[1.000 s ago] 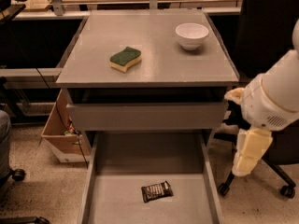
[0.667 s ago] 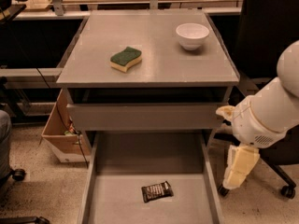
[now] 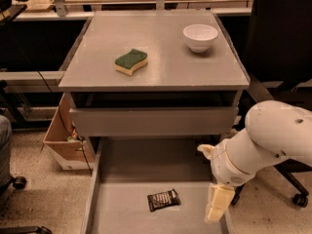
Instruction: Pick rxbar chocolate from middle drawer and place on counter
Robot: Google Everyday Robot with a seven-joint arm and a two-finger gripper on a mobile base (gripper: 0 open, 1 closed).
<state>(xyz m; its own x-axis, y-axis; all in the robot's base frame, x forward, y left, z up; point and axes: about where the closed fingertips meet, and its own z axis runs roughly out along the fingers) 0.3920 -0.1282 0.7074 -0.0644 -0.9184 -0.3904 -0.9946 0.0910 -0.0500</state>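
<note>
The arm has swung down and inward in the last second, so the claw [image 3: 217,207] now hangs low at the right wall of the open middle drawer [image 3: 122,213], no longer out beside the cabinet. That reads as the reach beginning; nothing is held yet. The claw is wide apart.

The rxbar chocolate [image 3: 164,200] lies flat on the drawer floor, near the claw but not touching it. Its long axis runs left to right, with the right end angled slightly back. The table [image 3: 161,77] above (sponge [image 3: 131,62] and bowl [image 3: 200,37] on it) awaits.
</note>
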